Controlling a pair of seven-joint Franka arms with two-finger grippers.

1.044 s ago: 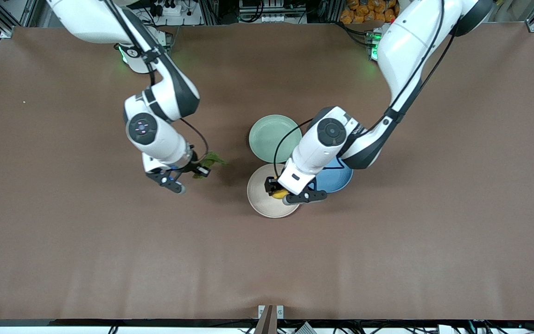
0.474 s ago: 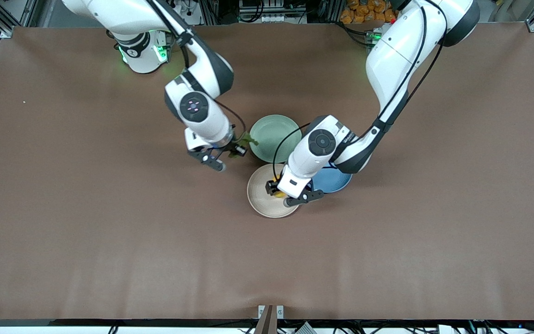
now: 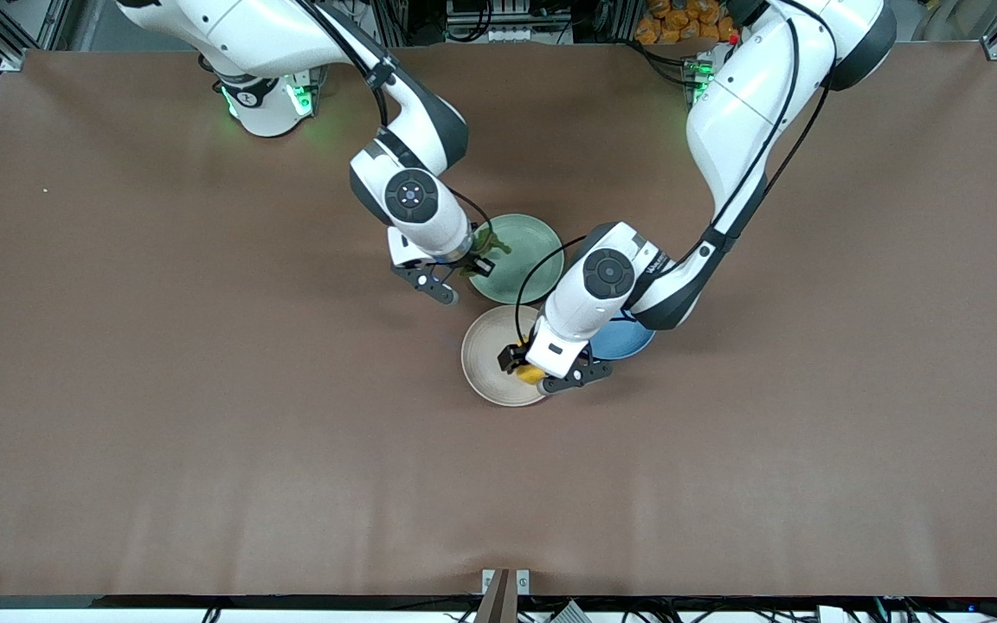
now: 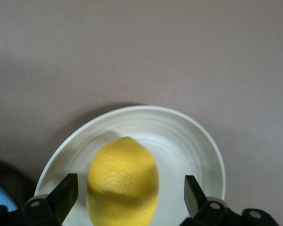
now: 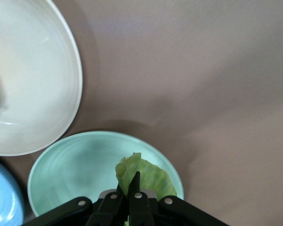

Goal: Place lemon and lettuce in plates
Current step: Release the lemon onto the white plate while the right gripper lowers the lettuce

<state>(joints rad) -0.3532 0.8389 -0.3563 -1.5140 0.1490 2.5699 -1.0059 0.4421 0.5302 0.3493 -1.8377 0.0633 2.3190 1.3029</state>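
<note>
The yellow lemon (image 3: 530, 374) lies in the beige plate (image 3: 483, 359), toward the rim nearest the blue plate. My left gripper (image 3: 526, 367) is low over that plate and open. In the left wrist view its fingers (image 4: 61, 195) stand clear on both sides of the lemon (image 4: 122, 181), which rests on the beige plate (image 4: 198, 150). My right gripper (image 3: 466, 265) is shut on the green lettuce (image 3: 487, 246) over the rim of the mint plate (image 3: 523, 251). In the right wrist view the lettuce (image 5: 146, 176) hangs from my right gripper (image 5: 130, 188) over the mint plate (image 5: 70, 165).
A blue plate (image 3: 628, 340) sits beside the beige plate, under the left arm's wrist. The three plates stand close together mid-table. Brown table all around them is open.
My right arm has carried the lettuce from the right arm's end of the table to over the mint plate. My left gripper has opened, and the lemon now rests in the beige plate.
</note>
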